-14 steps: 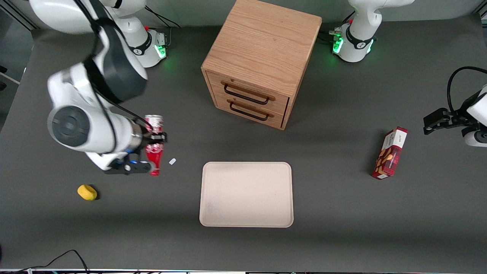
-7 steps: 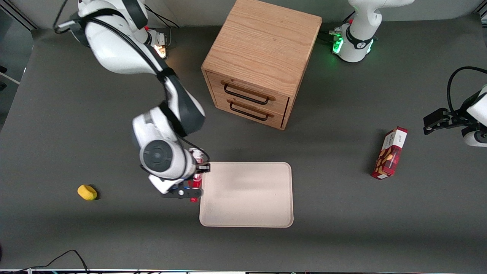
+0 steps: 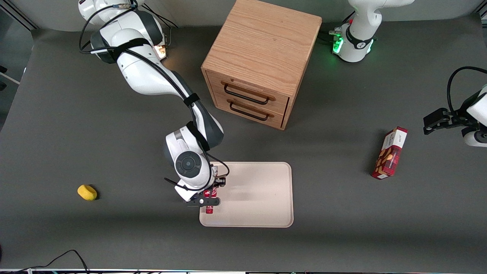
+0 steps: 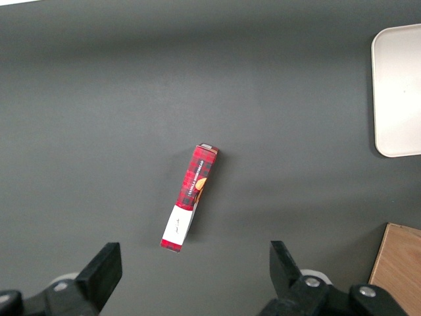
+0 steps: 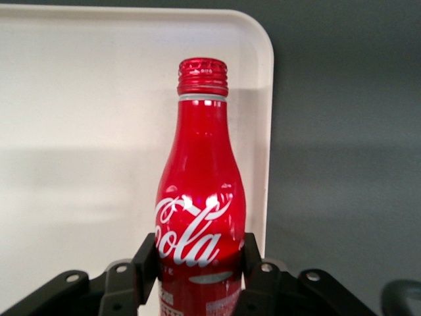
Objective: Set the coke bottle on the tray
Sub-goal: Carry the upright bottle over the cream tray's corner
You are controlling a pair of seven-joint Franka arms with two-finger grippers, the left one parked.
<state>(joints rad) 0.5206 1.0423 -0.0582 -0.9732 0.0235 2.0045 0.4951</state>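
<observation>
My right gripper (image 3: 210,193) is shut on the coke bottle (image 3: 209,208), a slim red bottle with white script. It holds it over the working-arm end of the pale beige tray (image 3: 258,198), near the tray's edge. In the right wrist view the bottle (image 5: 199,197) sits between the two black fingers (image 5: 146,263), its red cap pointing away from the gripper. The tray (image 5: 85,118) lies under it, with its rim just beside the bottle. The arm hides most of the bottle in the front view.
A wooden two-drawer cabinet (image 3: 260,62) stands farther from the front camera than the tray. A yellow object (image 3: 87,192) lies toward the working arm's end. A red snack box (image 3: 390,153) lies toward the parked arm's end and shows in the left wrist view (image 4: 191,197).
My right gripper has carried the bottle from the open table near the yellow object's side over to the tray's edge, then onto the tray's end and a little nearer the front camera.
</observation>
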